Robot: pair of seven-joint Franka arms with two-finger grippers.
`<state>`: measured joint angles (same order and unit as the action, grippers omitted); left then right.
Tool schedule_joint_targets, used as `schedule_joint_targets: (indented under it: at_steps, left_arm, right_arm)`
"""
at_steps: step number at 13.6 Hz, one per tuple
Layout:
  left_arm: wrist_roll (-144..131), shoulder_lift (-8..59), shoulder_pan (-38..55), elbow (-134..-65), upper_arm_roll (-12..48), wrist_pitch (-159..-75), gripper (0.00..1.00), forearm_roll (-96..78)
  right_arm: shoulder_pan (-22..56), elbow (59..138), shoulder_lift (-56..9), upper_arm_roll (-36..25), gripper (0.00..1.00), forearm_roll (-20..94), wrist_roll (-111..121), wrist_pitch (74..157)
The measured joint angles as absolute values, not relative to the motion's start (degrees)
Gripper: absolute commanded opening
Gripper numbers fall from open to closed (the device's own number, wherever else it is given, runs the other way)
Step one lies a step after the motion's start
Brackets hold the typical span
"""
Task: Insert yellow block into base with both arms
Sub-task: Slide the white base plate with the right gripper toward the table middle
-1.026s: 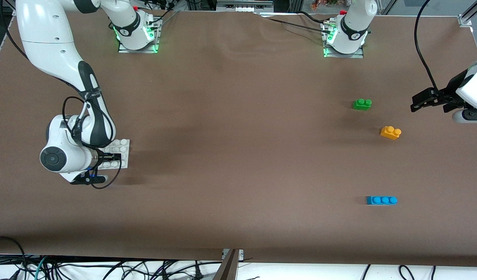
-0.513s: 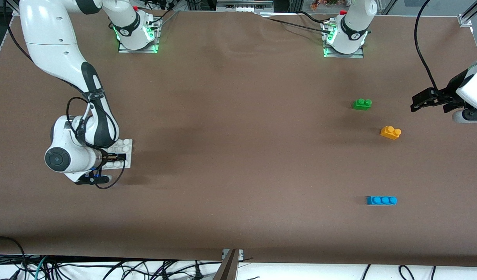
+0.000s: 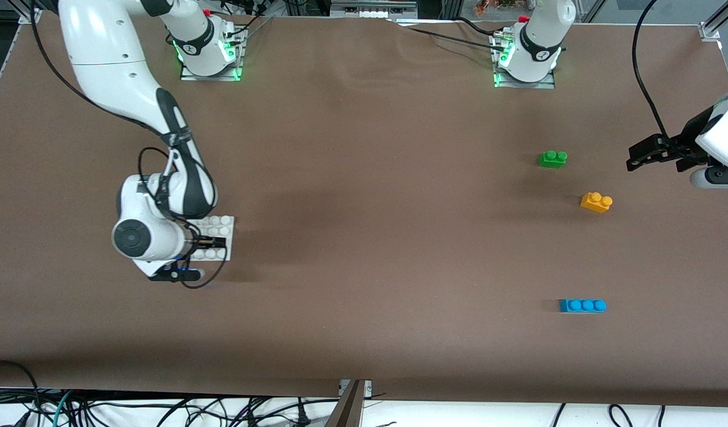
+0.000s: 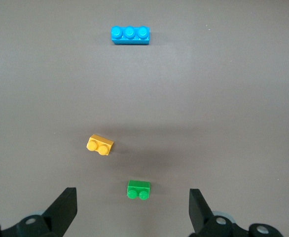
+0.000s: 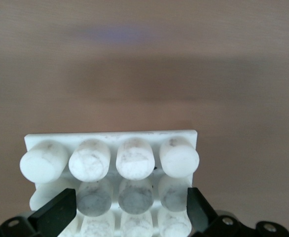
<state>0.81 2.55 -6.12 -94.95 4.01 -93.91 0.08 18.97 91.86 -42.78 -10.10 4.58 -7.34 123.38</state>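
Note:
The yellow block lies on the brown table toward the left arm's end, and also shows in the left wrist view. The white studded base is at the right arm's end. My right gripper is open around it, with the black fingers on either side of the plate in the right wrist view. My left gripper hangs open and empty in the air at the left arm's end of the table. Its fingers stand wide apart.
A green two-stud brick lies farther from the front camera than the yellow block. A blue three-stud brick lies nearer. Both show in the left wrist view, green and blue. The arm bases stand along the table's back edge.
My right arm has moved toward the left arm's end of the table, bringing the base with it. The left arm and the three bricks have not moved.

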Motion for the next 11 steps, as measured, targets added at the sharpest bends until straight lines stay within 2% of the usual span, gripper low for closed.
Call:
schedule_joint_targets:
  at_steps: [4,8,11]
  left_arm:
    - [0.8,2.6,-6.1,-94.9,4.0,-93.9,1.0,0.1]
    - [0.8,2.6,-6.1,-94.9,4.0,-93.9,1.0,0.1]
    - [0.8,2.7,-6.1,-94.9,4.0,-93.9,1.0,0.1]
  right_arm:
    - [24.2,91.5,-43.0,-8.8,0.99,4.6,-11.9,124.8]
    - [25.0,90.6,-43.2,-2.5,0.99,4.6,-17.0,125.7]
    - [28.0,89.9,-43.9,-0.8,0.99,4.7,-22.4,128.2]
